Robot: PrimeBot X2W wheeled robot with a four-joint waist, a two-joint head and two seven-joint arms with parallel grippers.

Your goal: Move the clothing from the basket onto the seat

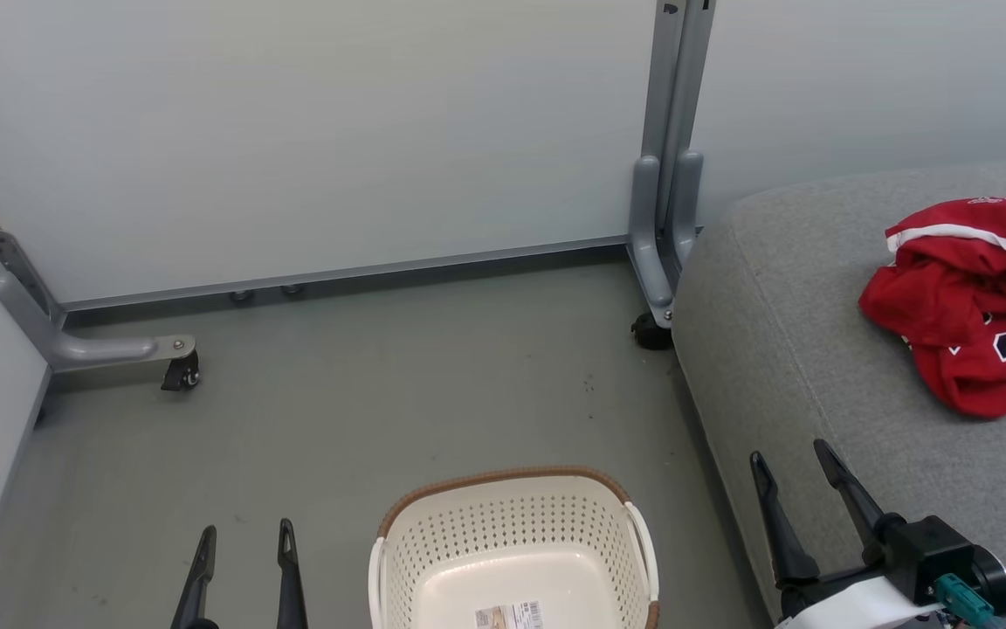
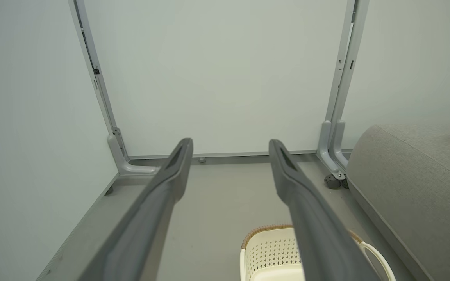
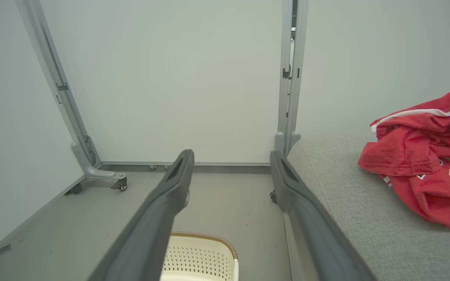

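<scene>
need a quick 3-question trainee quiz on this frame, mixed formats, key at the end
1. True or false: the clothing lies inside the basket.
2. Pick one. What shows on the basket's bottom? A) a label sticker B) a folded towel C) a shoe
3. Fill in: the left gripper and right gripper both stand ____, holding nothing.
Key: 1 false, it is heaped on the seat. 2 A. 3 open.
</scene>
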